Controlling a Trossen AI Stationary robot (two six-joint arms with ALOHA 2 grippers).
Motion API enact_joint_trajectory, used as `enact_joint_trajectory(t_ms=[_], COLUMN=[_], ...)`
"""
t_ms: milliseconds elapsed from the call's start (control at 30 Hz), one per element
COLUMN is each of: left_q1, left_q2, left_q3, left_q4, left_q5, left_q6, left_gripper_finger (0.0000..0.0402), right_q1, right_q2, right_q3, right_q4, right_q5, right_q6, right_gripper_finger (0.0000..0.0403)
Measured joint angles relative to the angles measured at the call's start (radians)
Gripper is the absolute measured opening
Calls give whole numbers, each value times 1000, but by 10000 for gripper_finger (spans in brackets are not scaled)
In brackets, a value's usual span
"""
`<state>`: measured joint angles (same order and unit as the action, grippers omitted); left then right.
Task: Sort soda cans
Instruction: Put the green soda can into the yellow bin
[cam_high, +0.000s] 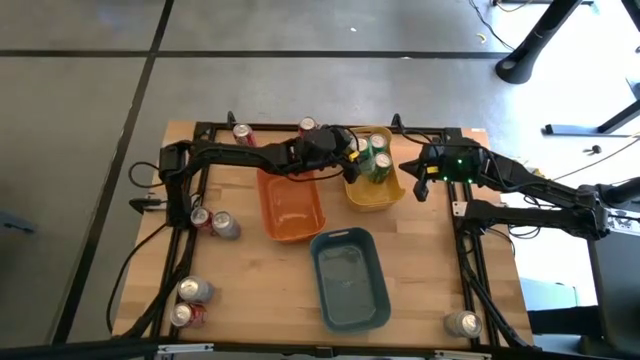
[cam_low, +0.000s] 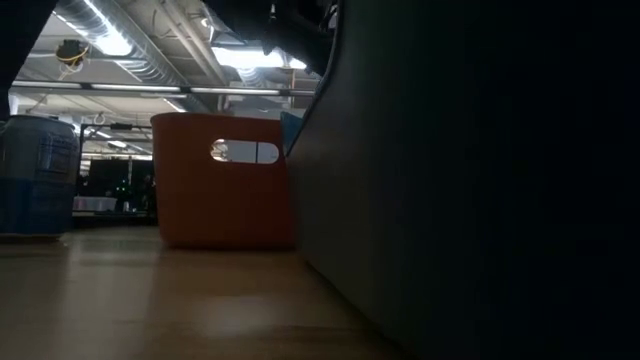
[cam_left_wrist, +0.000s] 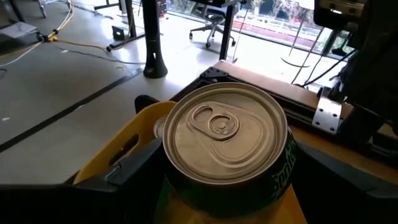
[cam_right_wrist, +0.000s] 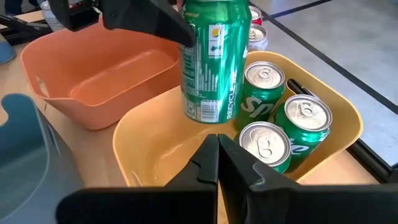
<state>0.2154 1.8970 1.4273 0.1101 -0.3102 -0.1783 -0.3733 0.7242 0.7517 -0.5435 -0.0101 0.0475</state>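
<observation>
Green soda can (cam_right_wrist: 214, 62), centre top of the right wrist frame, is being grasped by the left gripper (cam_high: 350, 152) by the upper part of its side wall and held upright above the yellow bin (cam_right_wrist: 149, 134), where three green cans (cam_right_wrist: 286, 124) are standing. The thin, smooth wall is judged dentable and slippery, so a firm upper side grip is being favoured. The right gripper (cam_right_wrist: 219, 160), clenched and empty, is waiting near the bin.

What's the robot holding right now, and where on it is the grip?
The left gripper holds a green soda can upright by the upper part of its side wall, over the yellow bin. The right gripper is shut and holds nothing.
</observation>
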Motion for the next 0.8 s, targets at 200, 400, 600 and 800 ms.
enact_joint_trajectory(t_ms=[200, 400, 600, 800], left_q1=[9, 9, 10, 15], left_q2=[25, 64, 84, 98], left_q3=[-3, -4, -12, -29], left_q4=[8, 7, 21, 69], left_q5=[-1, -2, -12, -13], left_q6=[-25, -24, 5, 38], left_gripper_finger=[286, 286, 286, 286], right_q1=[0, 0, 0, 0], right_q2=[0, 0, 0, 0], right_q3=[-2, -57, -94, -96], right_q4=[3, 48, 74, 78], right_q5=[2, 3, 2, 1], right_q6=[0, 0, 0, 0], right_gripper_finger=[5, 5, 5, 5])
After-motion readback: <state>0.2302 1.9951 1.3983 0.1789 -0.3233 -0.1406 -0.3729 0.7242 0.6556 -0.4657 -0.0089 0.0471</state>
